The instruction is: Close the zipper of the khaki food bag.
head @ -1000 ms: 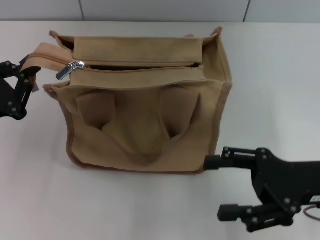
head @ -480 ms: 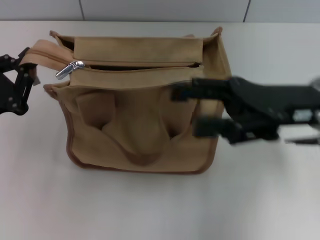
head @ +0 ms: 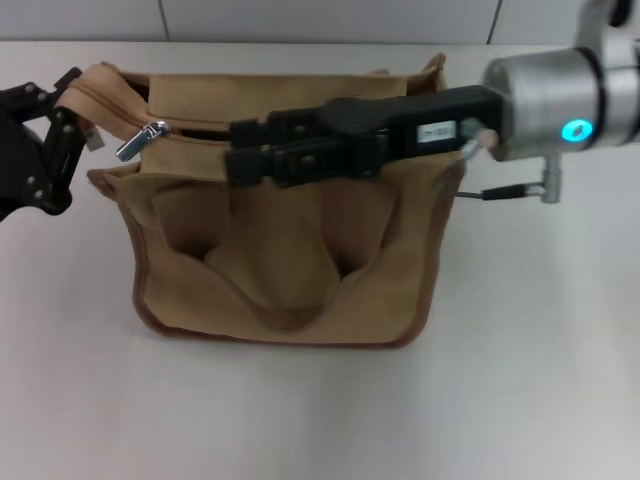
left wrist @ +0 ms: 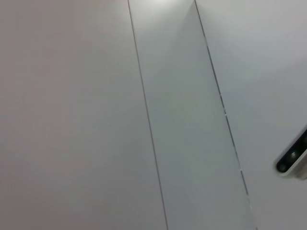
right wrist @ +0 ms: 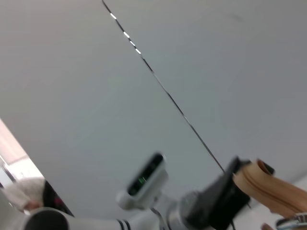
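The khaki food bag [head: 290, 250] stands in the middle of the white table, front pockets and looped handle facing me. The zipper [head: 300, 128] runs along its top and is open. Its silver slider [head: 140, 138] sits at the left end. My left gripper [head: 68, 105] is at the bag's left end, shut on the zipper's tan end strip [head: 95, 78] and holding it up; the strip also shows in the right wrist view [right wrist: 268, 189]. My right gripper [head: 235, 148] reaches leftward over the bag's top, jaws slightly apart and empty, tips just right of the slider.
The white table [head: 540, 350] stretches around the bag, with a grey panelled wall [head: 330, 18] behind. The right arm's silver wrist [head: 560, 95] hangs over the bag's right end. The left wrist view shows wall panels [left wrist: 182, 120] and a small dark object at its right edge.
My right arm swung up from the table's front right and now reaches left across the bag's top towards the slider. My left gripper rose slightly with the end strip.
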You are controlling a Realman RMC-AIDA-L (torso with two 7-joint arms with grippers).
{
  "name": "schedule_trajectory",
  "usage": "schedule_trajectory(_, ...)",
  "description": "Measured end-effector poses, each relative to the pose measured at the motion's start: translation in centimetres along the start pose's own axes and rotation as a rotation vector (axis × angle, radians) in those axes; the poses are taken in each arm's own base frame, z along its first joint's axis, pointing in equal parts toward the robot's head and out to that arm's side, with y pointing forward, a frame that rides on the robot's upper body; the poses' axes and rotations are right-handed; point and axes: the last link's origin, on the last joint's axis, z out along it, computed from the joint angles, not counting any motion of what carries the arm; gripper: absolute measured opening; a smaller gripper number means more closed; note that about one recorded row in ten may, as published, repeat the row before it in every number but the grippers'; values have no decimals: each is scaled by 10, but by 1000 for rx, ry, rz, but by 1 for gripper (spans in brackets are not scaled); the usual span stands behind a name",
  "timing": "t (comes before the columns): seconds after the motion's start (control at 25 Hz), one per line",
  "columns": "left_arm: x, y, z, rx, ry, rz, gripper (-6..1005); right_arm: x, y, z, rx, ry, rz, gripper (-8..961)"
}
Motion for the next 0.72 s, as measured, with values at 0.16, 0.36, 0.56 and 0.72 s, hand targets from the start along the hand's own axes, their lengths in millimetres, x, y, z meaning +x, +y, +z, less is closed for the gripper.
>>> schedule_trajectory(0.16, 4, 2, 8, -39, 38, -10, 30, -7, -11, 17, 59, 49, 13, 826)
schedule_trajectory(0.36, 8, 1, 17, -68, 67, -38, 32, -10, -17, 25, 99, 42, 28, 809)
schedule_trajectory(0.56, 12, -3, 29, -97, 89, -62, 33, -11, -19, 36, 117, 60, 25, 765)
schedule_trajectory(0.72, 16, -7, 38, -122, 97, -88, 34, -12, -20, 39, 129, 70, 20, 729)
